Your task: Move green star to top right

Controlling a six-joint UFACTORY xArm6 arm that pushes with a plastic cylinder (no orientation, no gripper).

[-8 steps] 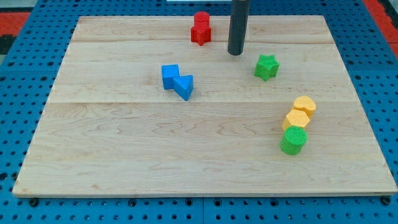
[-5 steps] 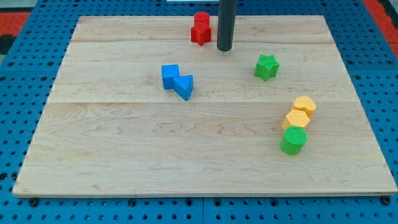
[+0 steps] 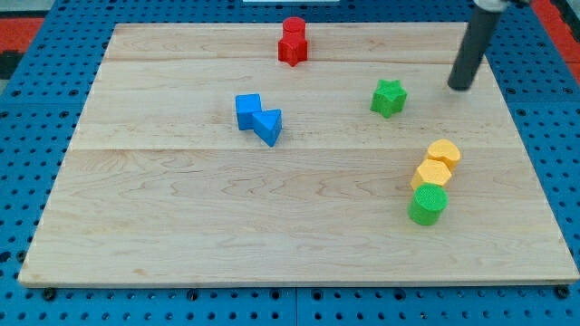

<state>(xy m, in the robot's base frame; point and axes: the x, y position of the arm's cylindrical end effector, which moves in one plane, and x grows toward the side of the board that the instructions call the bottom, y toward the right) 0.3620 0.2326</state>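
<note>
The green star [image 3: 388, 97] lies on the wooden board [image 3: 181, 226], right of centre in the upper half. My tip [image 3: 460, 87] is at the lower end of the dark rod near the board's upper right. It stands to the right of the green star and slightly above it in the view, apart from it with a clear gap.
A red block [image 3: 293, 41] sits at the top centre. A blue block [image 3: 258, 117] lies left of centre. Two yellow blocks [image 3: 438, 163] and a green cylinder [image 3: 428, 205] form a touching line at the right. A blue pegboard [image 3: 36, 127] surrounds the board.
The rod has jumped from beside the red block at the top centre across to the right of the green star. No block has moved.
</note>
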